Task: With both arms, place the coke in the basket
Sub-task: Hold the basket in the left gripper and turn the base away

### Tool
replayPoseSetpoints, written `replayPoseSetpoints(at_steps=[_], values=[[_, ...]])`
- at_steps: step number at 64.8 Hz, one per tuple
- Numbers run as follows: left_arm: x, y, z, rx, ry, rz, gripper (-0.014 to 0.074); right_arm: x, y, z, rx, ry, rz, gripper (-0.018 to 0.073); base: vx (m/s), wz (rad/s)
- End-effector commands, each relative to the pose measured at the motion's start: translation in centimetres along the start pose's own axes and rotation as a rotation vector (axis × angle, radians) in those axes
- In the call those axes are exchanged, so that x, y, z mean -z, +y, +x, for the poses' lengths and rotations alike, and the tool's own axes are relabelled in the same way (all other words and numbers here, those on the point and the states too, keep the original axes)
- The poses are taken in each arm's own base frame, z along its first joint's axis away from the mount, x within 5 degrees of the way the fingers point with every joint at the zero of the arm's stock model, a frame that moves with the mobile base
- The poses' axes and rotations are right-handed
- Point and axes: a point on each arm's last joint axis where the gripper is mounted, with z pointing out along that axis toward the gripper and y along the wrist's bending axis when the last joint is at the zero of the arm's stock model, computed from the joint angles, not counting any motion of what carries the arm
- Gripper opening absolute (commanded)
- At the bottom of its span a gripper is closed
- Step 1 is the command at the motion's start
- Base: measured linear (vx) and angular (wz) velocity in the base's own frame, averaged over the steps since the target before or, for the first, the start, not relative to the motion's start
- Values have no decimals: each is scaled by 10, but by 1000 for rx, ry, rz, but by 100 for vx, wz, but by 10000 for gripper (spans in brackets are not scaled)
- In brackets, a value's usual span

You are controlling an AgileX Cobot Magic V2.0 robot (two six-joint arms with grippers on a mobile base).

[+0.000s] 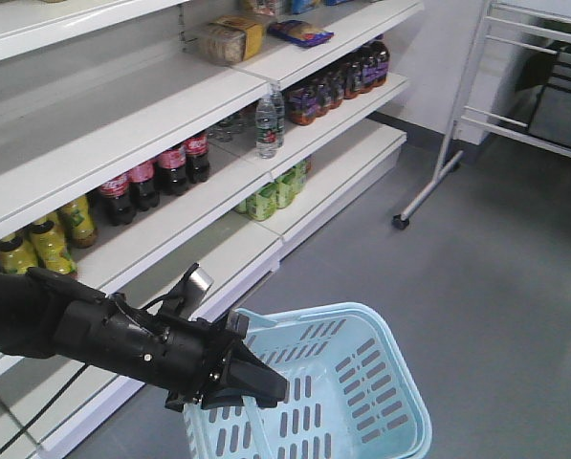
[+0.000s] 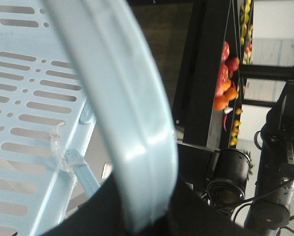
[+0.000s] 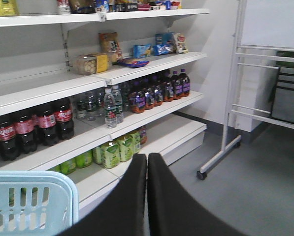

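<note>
Exterior front-facing view: a matte black arm reaches in from the left, and its left tool [image 1: 264,386] is clamped on the handle of a light-blue slotted basket [image 1: 314,313]. The basket is seen at the lower middle, tilted, above a grey floor [image 1: 486,287] and just beside white shop shelves [image 1: 170,105]. On the shelves, dark cola bottles with red labels [image 1: 156,180] are lined up, with yellow-green drink bottles [image 1: 51,239] to their left and a clear water bottle [image 1: 268,124] farther along. A white wheeled rack [image 1: 472,105] stands at the right.

Left wrist-mounted view: the basket's pale blue handle [image 2: 137,123] fills the middle and runs down into the black tool at the bottom edge, where it is gripped. The slotted basket wall is seen at the left. Red and orange rounded items [image 2: 225,83] hang blurred in the background.

Right wrist-mounted view: the right tool [image 3: 147,196] is seen at the bottom centre with its two black fingers pressed together, only a thin seam between them, and nothing is held. A corner of the basket appears at the lower left, near the tool but apart from it. Green bottles [image 3: 112,152] stand on the lowest shelf.
</note>
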Motion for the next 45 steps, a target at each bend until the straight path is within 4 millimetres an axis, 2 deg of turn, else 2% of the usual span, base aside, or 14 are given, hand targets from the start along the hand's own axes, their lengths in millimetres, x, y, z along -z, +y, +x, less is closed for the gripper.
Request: replayPoseSetpoints(at_steps=[1,45], values=[[7,-26,3,-45,-3,115,-6,1,0,-5,8,-78,-2,-10,-7,-46],[7,-26,3,-45,-3,115,-6,1,0,-5,8,-78,-2,-10,-6,-38]])
